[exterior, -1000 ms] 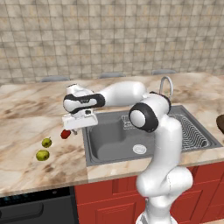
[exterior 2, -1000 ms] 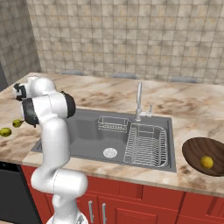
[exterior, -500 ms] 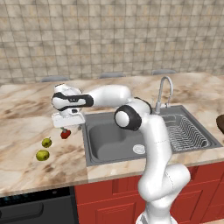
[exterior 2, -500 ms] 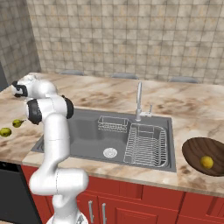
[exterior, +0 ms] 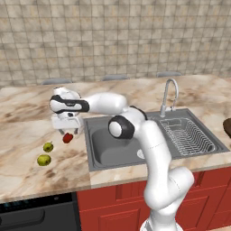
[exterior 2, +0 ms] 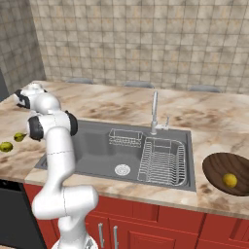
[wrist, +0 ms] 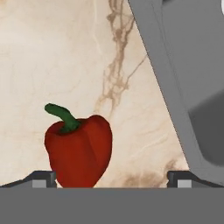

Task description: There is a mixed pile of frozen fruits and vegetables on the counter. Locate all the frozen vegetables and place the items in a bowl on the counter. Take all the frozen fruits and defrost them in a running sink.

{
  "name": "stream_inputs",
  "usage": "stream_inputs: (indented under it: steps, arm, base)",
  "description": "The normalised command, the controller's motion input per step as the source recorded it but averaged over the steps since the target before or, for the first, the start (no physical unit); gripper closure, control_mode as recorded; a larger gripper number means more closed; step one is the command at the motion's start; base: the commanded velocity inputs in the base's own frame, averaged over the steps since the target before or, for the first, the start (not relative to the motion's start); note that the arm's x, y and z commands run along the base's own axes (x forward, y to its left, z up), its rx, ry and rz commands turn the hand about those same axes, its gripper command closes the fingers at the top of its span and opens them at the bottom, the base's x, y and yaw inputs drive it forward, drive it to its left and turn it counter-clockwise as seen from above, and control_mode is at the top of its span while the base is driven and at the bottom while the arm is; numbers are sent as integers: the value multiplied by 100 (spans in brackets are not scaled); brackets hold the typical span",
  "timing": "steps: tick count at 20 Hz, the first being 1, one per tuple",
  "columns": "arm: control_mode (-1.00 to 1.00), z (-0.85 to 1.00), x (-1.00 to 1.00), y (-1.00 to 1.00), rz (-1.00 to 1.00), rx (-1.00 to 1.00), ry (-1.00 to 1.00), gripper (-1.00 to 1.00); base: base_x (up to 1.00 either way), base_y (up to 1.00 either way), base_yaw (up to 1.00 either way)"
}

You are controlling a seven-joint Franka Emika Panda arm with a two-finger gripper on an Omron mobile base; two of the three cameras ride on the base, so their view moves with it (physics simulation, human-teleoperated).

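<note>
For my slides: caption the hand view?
Open hand poised over a red pepper on the marbled counter, beside the sink rim.

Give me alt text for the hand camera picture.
A red pepper with a green stem lies on the marbled counter, near the left of the open hand's two fingertips. The grey sink rim runs down the right side.

red pepper (exterior: 67, 137): 1 | yellow-green apples (exterior: 43, 159): 2 | yellow-orange item (exterior 2: 229, 180): 1 | bowl (exterior 2: 217, 165): 1 | sink (exterior 2: 97, 146): 1 | faucet (exterior: 168, 94): 1 | dish rack (exterior 2: 163, 160): 1 | wire basket (exterior 2: 125, 138): 1
</note>
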Motion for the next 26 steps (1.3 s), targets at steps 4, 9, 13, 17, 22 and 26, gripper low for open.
stream_inputs:
  steps: [4,9,13,17,22,26]
  arm:
    - [-100,-7,13,15,-10,9,-24,-100]
    - [-100,-16,6,-8,4,2,-5,-100]
    - [-100,-34,-4,-49,4,0,3,-100]
    - [-100,-23,0,-8,0,1,1,-100]
    - [-100,-7,3,23,0,0,-6,-100]
    - [-100,-14,-1,15,-1,0,-8,-100]
  base:
    - [0,0,0]
    - [0,0,0]
    - [0,0,0]
    - [0,0,0]
    - [0,0,0]
    - [0,0,0]
